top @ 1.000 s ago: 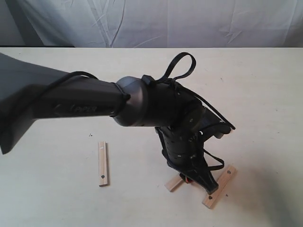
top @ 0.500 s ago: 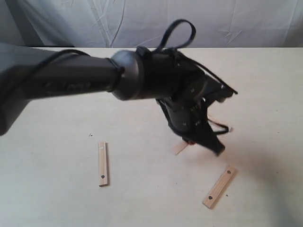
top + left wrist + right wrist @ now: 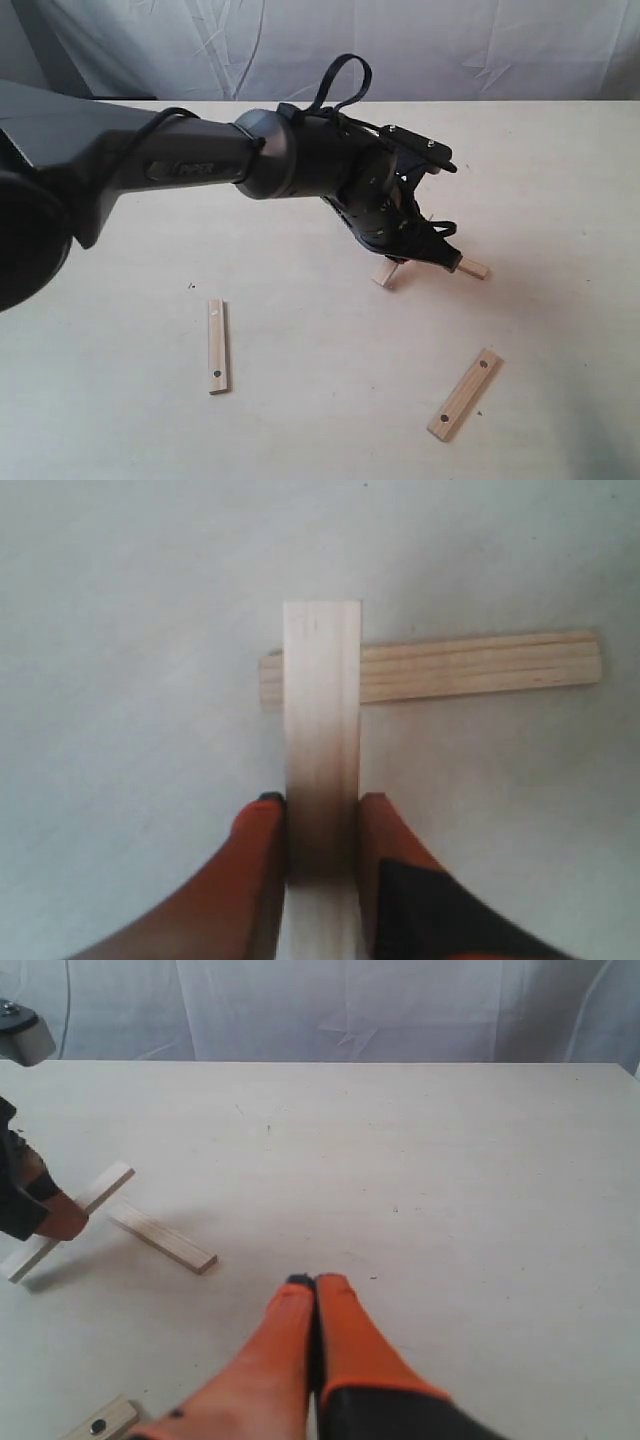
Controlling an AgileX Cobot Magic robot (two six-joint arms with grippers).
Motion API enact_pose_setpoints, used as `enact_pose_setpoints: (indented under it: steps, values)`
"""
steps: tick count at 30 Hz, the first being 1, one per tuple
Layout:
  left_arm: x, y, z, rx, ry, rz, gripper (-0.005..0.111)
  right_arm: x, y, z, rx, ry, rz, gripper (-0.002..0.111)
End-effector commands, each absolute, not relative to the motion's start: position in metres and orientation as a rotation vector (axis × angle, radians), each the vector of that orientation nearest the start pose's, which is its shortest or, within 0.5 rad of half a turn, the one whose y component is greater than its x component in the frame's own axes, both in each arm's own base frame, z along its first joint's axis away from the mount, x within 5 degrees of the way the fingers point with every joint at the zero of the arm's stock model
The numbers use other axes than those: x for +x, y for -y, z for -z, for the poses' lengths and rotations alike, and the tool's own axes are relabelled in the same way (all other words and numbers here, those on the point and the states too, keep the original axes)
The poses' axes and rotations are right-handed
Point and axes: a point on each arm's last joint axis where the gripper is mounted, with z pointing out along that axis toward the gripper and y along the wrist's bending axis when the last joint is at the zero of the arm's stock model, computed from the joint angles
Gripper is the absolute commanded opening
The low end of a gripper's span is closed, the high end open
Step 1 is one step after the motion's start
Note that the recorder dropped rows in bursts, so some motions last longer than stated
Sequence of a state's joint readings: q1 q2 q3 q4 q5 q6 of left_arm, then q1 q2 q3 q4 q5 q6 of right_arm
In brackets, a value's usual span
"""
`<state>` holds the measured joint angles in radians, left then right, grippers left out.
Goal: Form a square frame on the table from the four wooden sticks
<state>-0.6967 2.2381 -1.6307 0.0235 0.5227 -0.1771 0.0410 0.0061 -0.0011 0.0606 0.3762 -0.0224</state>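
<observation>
My left gripper [image 3: 401, 262] is shut on a plain wooden stick [image 3: 386, 274]; in the left wrist view the orange fingers [image 3: 262, 845] clamp that stick [image 3: 322, 700] by its sides. Its far end lies across one end of a second plain stick [image 3: 480, 666], at a right angle. That second stick [image 3: 470, 267] pokes out to the right of the gripper. A stick with holes [image 3: 217, 345] lies at the front left of the table [image 3: 320, 420], another [image 3: 463, 394] at the front right. My right gripper [image 3: 316, 1282] hovers shut and empty over bare table, out of the exterior view.
A white cloth backdrop [image 3: 450, 45] hangs behind the table's far edge. The dark left arm [image 3: 180, 175] stretches from the left across the middle. The right wrist view shows the crossed plain sticks [image 3: 160, 1237] and a corner of a holed stick [image 3: 100, 1422].
My left gripper lifted the plain stick away from the front-right holed stick and carried it back, and its end now crosses the other plain stick.
</observation>
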Motion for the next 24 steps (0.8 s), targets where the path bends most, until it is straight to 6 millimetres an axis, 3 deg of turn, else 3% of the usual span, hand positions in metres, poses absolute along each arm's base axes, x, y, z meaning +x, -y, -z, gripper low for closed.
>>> enact_pose_setpoints:
  steps: [1,5,9,13,18,24]
  values:
    - [0.373,0.306,-0.127,0.689,-2.540,0.282,0.000,0.053,-0.004,-0.181,-0.018,-1.845,-0.064,0.000]
    - [0.373,0.305,-0.127,0.715,-2.536,0.260,0.004,0.053,-0.004,-0.180,-0.019,-1.849,-0.064,0.000]
    - [0.373,0.305,-0.127,0.726,-2.536,0.250,0.023,0.053,-0.004,-0.180,-0.019,-1.849,-0.064,0.000]
    - [0.373,0.304,-0.127,0.735,-2.534,0.240,0.035,0.053,-0.004,-0.180,-0.019,-1.849,-0.064,0.000]
    - [0.372,0.303,-0.127,0.740,-2.558,0.226,0.036,0.053,-0.004,-0.180,-0.019,-1.849,-0.064,0.000]
    - [0.362,0.296,-0.164,0.738,-2.638,0.199,0.036,0.053,-0.004,-0.180,-0.019,-1.849,-0.064,0.000]
